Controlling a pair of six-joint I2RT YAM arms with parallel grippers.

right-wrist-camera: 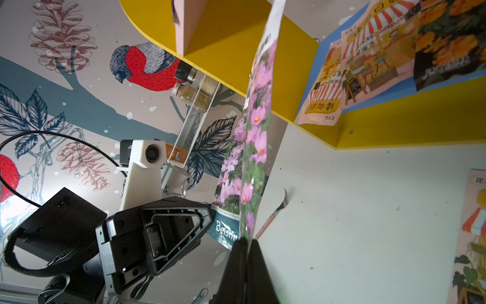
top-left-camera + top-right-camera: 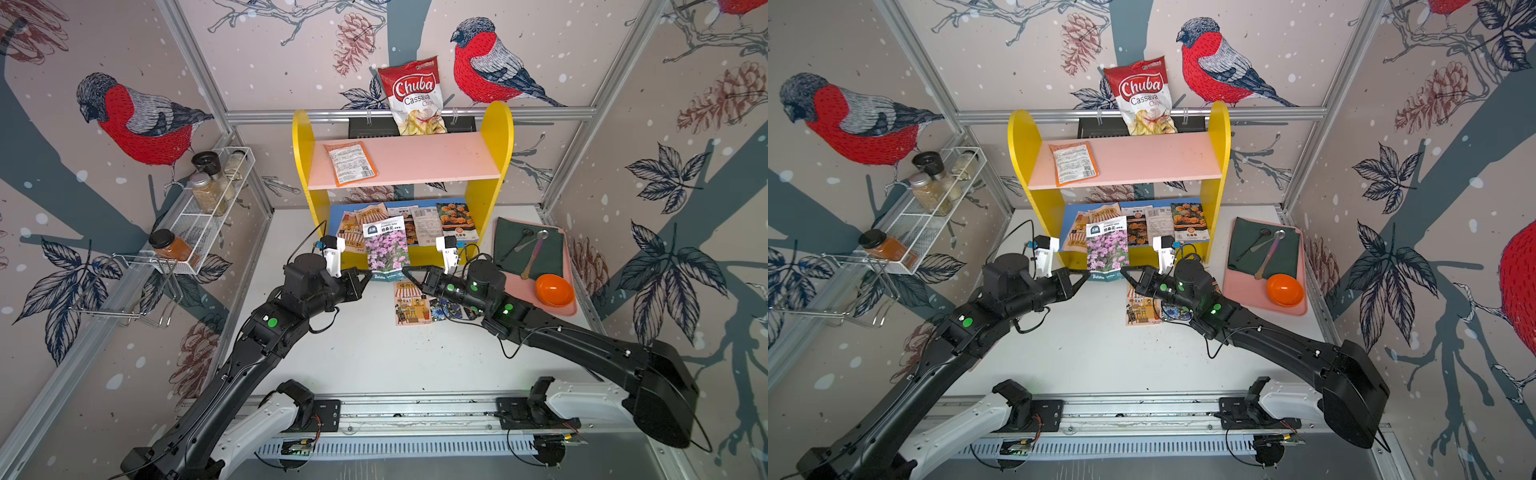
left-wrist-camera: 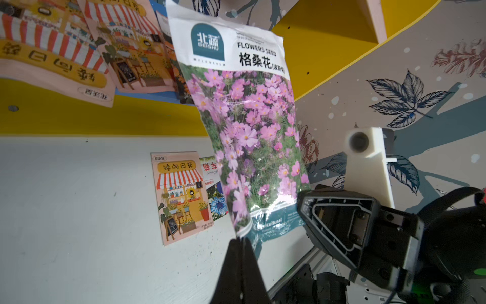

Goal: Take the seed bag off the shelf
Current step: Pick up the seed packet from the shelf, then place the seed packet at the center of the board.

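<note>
Left pincer (image 2: 369, 276), right pincer (image 2: 405, 271), gripping seed bag (image 2: 388, 251)

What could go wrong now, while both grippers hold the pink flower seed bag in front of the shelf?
1. The left gripper and the right gripper pinch only the lower corners of the seed bag. If they pull unevenly, the thin bag may tear or slip out.
2. The bag's upper end stands near the packets on the blue lower board of the shelf. It might catch one and drag it along.
</note>
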